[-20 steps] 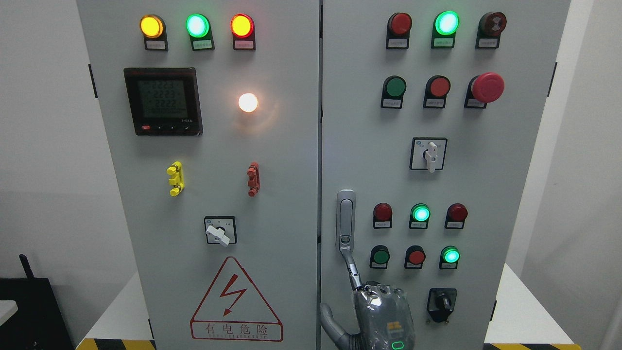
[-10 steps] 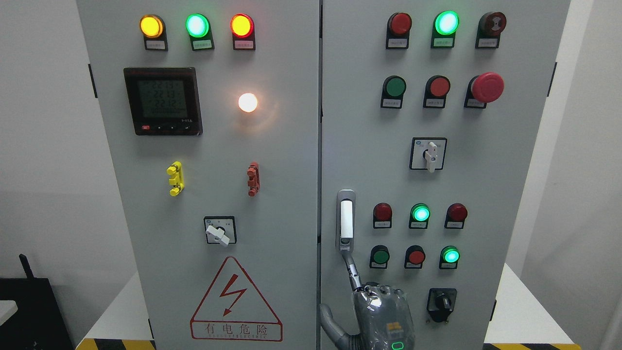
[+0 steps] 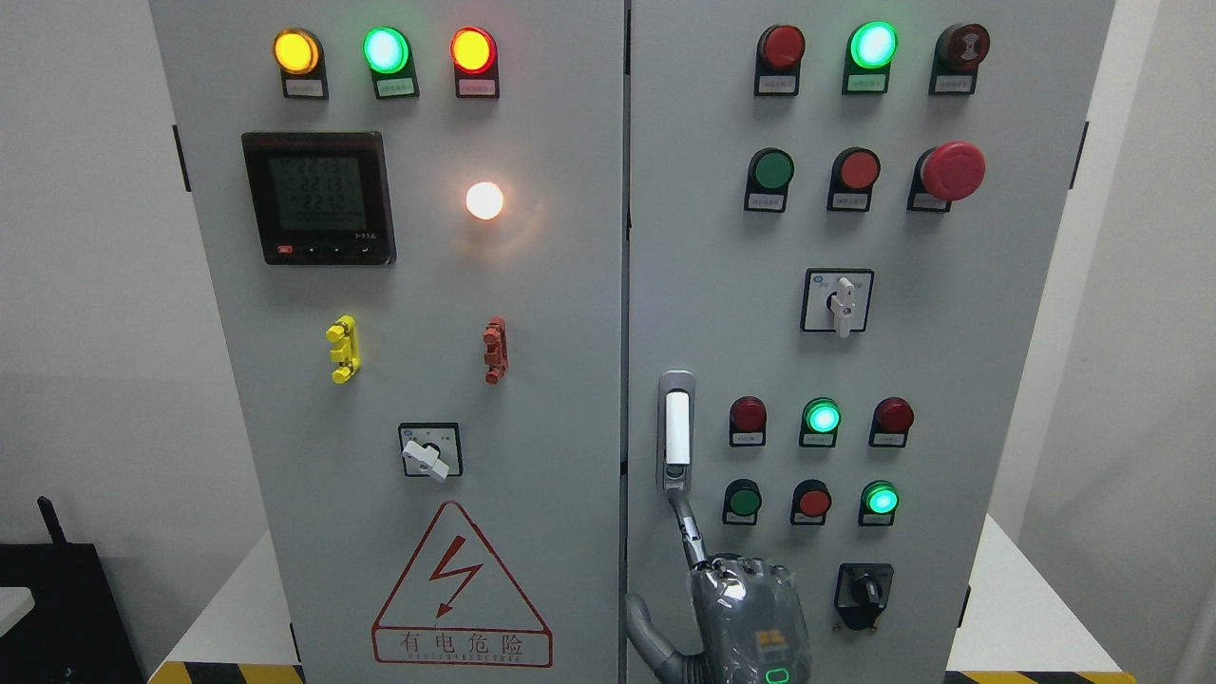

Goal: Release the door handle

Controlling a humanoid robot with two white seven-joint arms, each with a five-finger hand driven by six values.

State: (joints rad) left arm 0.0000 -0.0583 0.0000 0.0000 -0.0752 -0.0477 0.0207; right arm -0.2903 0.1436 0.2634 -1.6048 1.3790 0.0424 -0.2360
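Cabinet on white counter, both doors shut, so contents can't be seen. Handle on right door, hard against the centre seam, standing vertical with its white insert showing.

Right robot hand up from the bottom edge, at 5 o'clock of the handle, back of hand to camera. Index finger straight, pointing to 11 o'clock, tip touching the handle's bottom end. Thumb splayed out to 9 o'clock, off the handle. Other fingers folded behind the knuckles, can't see them. Not wrapped round anything: released, just fingertip contact.

Black selector just at 3 o'clock of the hand, apart from it. Lit green lamp at 3 o'clock of the handle. Left door: meter at 10 o'clock, warning triangle at 6 o'clock.
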